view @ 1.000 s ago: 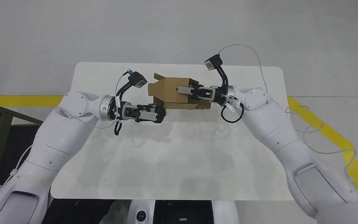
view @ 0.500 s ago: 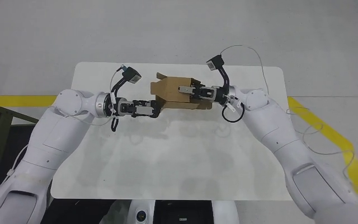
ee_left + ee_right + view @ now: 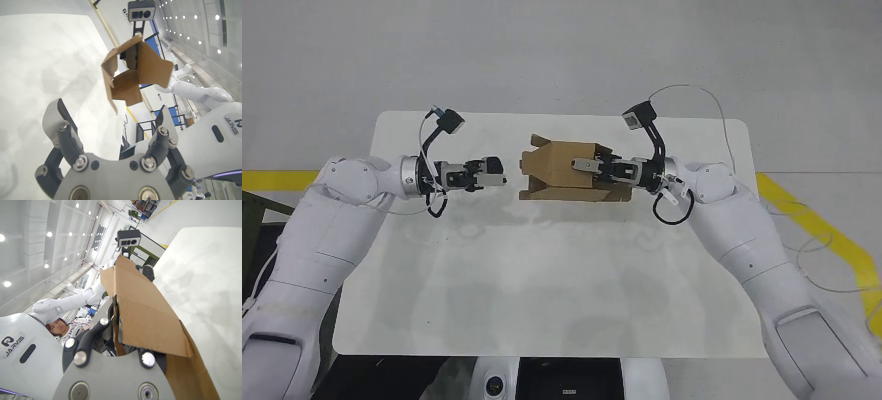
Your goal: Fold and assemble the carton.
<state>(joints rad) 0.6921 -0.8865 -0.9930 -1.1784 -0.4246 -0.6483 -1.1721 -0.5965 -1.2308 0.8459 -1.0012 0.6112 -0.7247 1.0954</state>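
Two claws are seen at the two ends of one brown carton (image 3: 564,172) (image 3: 124,85) (image 3: 143,313). The carton is made of plain cardboard and is only partly folded; it is shaped like a short square tube laid on its side.

The white table (image 3: 542,300) (image 3: 37,56) (image 3: 208,266) is spread out under the carton, and most of the tabletop lies on the robot's side of the carton. The carton's lower side is held up clear of the table.

The right claw (image 3: 590,166) is clamped on the carton at the end that faces the right arm. One silver finger (image 3: 580,160) is laid flat along the carton's top wall; another finger (image 3: 123,55) is seen as a dark shape inside the carton; the wall is pinched between the two. In the right wrist view the carton's wall is seen running away from that claw, and a small flap is bent out at the carton's other end.

The left claw (image 3: 500,173) (image 3: 111,105) is placed just beside the carton's open end and is pointed at it, but the carton is not touched by it. Its fingers (image 3: 64,111) are spread wide apart and nothing is held between them.

In the left wrist view the open end of the carton is seen. The inside is hollow; several flaps are bent outward around the opening; one big flap is stuck out to the side and a smaller one hangs beside it.
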